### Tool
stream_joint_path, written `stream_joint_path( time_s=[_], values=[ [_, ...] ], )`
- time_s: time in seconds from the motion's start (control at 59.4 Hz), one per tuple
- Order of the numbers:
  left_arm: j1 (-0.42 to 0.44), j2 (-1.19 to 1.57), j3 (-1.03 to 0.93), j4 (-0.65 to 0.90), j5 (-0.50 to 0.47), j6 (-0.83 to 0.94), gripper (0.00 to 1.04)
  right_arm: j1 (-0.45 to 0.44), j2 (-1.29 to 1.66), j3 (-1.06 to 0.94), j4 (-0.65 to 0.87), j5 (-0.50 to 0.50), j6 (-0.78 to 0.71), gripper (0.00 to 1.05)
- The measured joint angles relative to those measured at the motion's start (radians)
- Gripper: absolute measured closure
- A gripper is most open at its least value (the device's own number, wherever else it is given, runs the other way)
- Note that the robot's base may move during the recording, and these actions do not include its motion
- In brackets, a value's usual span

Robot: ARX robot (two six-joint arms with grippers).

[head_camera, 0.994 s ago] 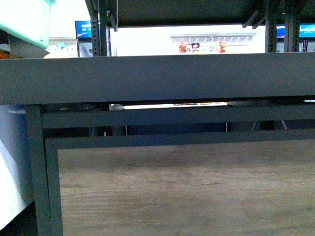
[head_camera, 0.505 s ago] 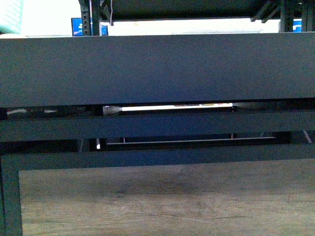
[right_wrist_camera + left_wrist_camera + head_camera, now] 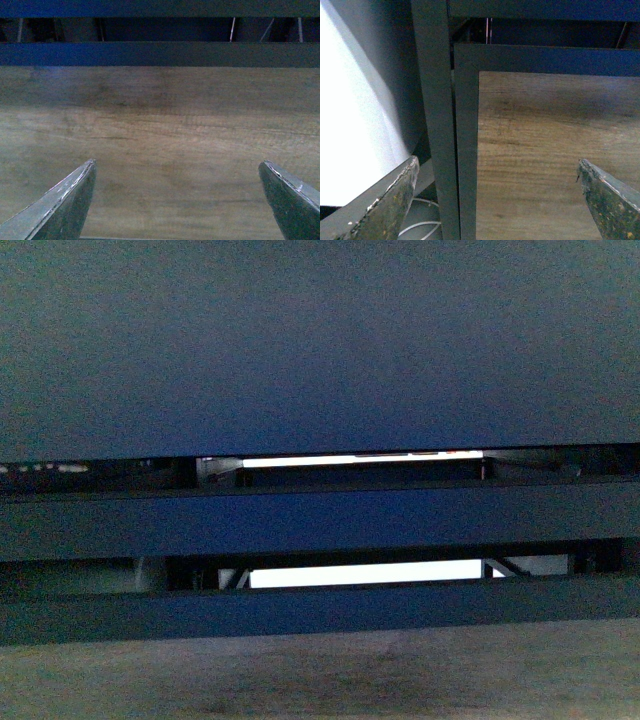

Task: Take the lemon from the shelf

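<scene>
In the front view the shelf (image 3: 320, 340) stands very close. One thick dark tier fills the upper half of the frame from edge to edge. Below it two dark crossbars (image 3: 320, 522) run level across the middle and lower part. A thin bright gap (image 3: 360, 458) lies above the upper bar and a wider one (image 3: 370, 572) between the two. Along the bottom edge is a strip of wood-grain panel (image 3: 320, 680), dim and blurred. Neither arm shows here.

The left gripper (image 3: 497, 167) is wide open with nothing between its two worn, speckled fingers (image 3: 390, 200). Beyond it a dark upright post (image 3: 432, 125) stands just beside the dark frame (image 3: 466, 125) of the wood panel (image 3: 555, 150). One finger lies on the post's side and the other over the wood. On the post's far side from the wood is a bright white surface (image 3: 350, 125). Near the foot of the post is what looks like a loop of white cable (image 3: 420, 225), though it is too dim to be sure.

The right gripper (image 3: 177, 165) is also spread wide and holds nothing. Both of its fingers (image 3: 65, 200) are over bare wood panel (image 3: 160, 140), which ends at a dark bar (image 3: 160, 54) on its far edge.

Where the lemon lies cannot be told from any of these views.
</scene>
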Motion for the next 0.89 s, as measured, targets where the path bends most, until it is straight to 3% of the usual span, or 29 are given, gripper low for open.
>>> stream_joint_path(
  time_s=[0.892],
  values=[
    [0.000, 0.000, 0.000, 0.000, 0.000, 0.000, 0.08, 0.000, 0.000, 0.000, 0.000, 0.000, 0.000, 0.07]
  ],
)
